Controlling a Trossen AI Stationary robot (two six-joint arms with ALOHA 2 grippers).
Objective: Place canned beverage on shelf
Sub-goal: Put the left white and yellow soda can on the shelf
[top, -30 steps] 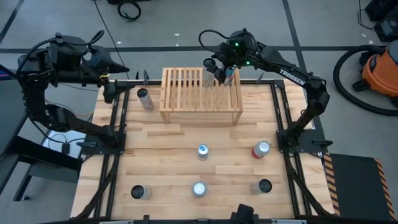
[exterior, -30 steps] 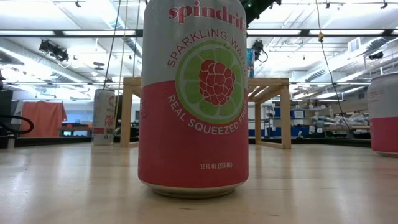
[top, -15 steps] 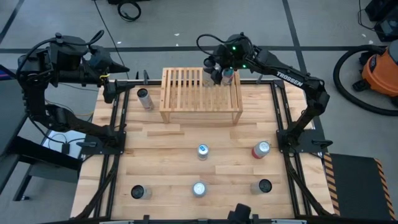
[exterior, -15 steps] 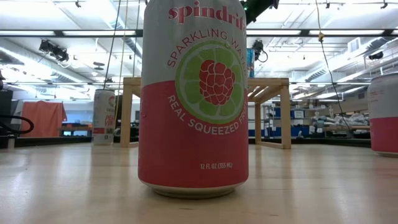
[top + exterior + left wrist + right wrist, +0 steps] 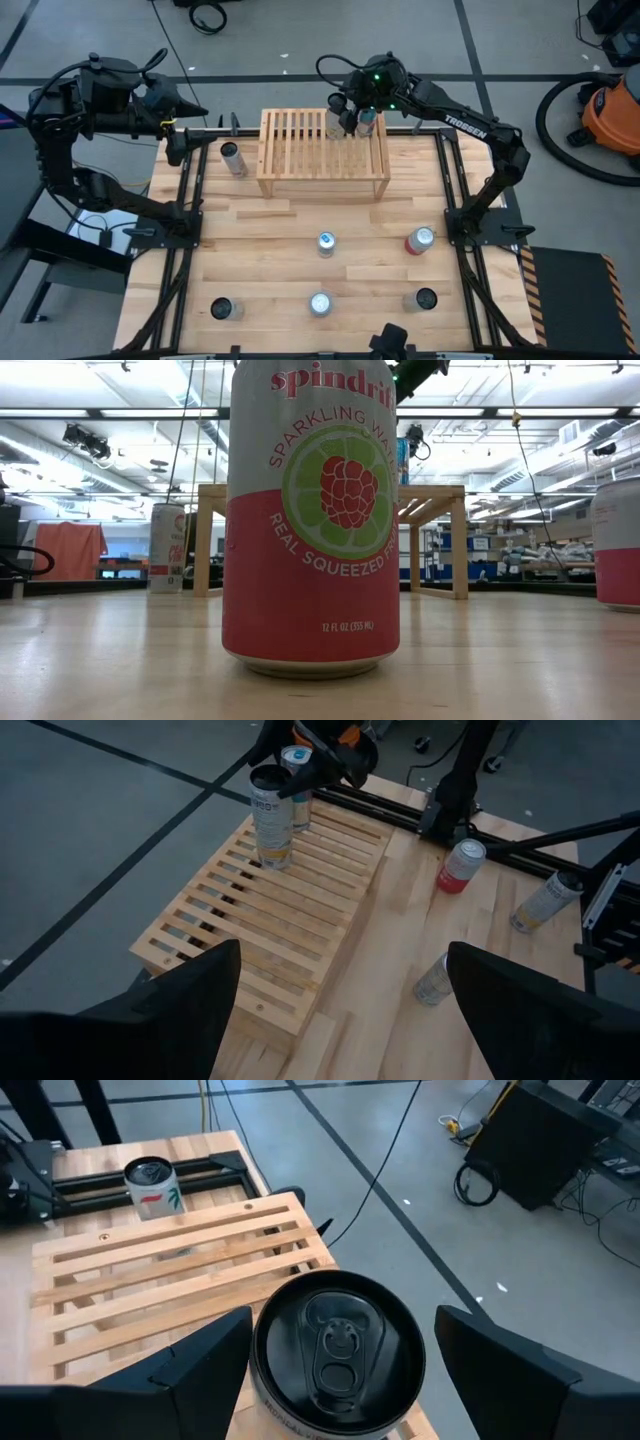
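Right gripper sits over the shelf at its far right corner, fingers spread on either side of a black-topped can that stands upright on the slats; from the left wrist view a second can stands just behind it, near the far edge. Whether the pads touch the black-topped can I cannot tell, but the can looks set down, so the step in hand is probably the release. To do it well: open a bit wider, lift straight up, no sideways drift, since the neighbour can is close and the slat gaps could tip a nudged can. Left gripper waits off the table's far left corner, fingers spread and holding nothing. The table is pale wood planking in a black frame; one can stands beside the shelf's left end, five more stand scattered over the near half, including a red-and-white one toward the right edge. Low view is mostly blocked by a pink raspberry-lime can. Room: grey floor with dark tape lines, an orange shop vacuum off to the right, cables about.
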